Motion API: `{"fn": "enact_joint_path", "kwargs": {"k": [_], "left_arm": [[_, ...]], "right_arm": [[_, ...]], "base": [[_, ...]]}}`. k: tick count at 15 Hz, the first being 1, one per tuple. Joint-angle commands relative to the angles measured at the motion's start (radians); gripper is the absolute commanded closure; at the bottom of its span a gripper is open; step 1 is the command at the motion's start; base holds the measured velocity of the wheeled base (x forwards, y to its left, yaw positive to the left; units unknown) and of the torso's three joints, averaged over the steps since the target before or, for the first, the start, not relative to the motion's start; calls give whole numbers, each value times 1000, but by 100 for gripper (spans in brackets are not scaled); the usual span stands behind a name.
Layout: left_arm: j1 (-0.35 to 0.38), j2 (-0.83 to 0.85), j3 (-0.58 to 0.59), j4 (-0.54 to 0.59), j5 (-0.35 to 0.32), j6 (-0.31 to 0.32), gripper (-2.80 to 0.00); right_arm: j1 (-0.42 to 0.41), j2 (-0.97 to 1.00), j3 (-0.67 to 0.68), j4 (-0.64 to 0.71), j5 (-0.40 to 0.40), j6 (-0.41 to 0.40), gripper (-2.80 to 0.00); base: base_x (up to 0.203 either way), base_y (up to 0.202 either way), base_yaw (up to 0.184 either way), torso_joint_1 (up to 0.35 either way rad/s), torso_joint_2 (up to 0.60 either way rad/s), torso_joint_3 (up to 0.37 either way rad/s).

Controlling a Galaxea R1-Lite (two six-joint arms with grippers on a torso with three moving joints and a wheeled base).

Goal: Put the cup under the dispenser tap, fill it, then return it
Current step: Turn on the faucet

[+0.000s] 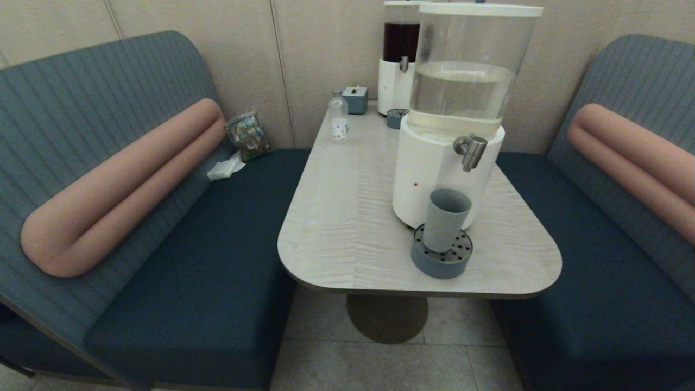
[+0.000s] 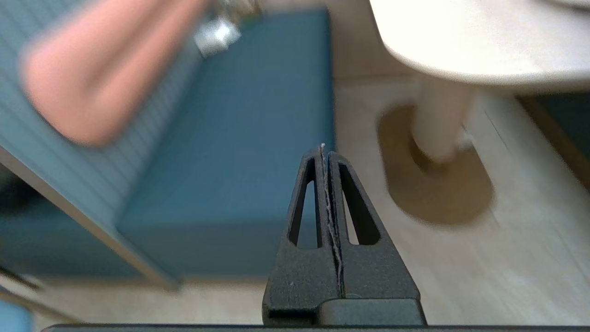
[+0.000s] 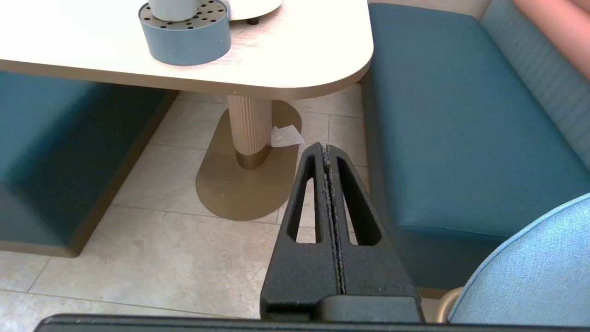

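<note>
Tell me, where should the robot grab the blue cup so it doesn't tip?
Probably the cup's bare side wall around mid-height, coming in level from the near table edge. It stands upright on the drip tray, has no handle, and the white dispenser blocks the far side. The tap hangs above, so a top approach looks cramped.

Each end effector is matte black with slotted fingers.
</note>
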Motion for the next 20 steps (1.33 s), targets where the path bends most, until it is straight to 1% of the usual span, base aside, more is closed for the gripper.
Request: {"fn": "enact_joint_path", "kwargs": {"k": [1, 2, 4, 17, 20], "left_arm": [[0, -2, -1, 14, -5, -14, 0], [-1, -2, 0, 3, -5, -30, 0], [1, -2, 0, 3, 0, -38, 0], [1, -2, 0, 3, 0, -40, 0], [1, -2, 0, 3, 0, -40, 0]], "right_arm": [[0, 1, 0, 0, 1, 1, 0], [0, 1, 0, 0, 1, -1, 0], [0, 1, 0, 0, 1, -1, 0], [0, 0, 2, 1, 1, -8, 0], [0, 1, -17, 33, -1, -11, 0]], "base": [[0, 0, 0, 0, 0, 0], [0, 0, 0, 0, 0, 0], [0, 0, 0, 0, 0, 0], [0, 0, 0, 0, 0, 0], [0, 0, 0, 0, 0, 0]]}}
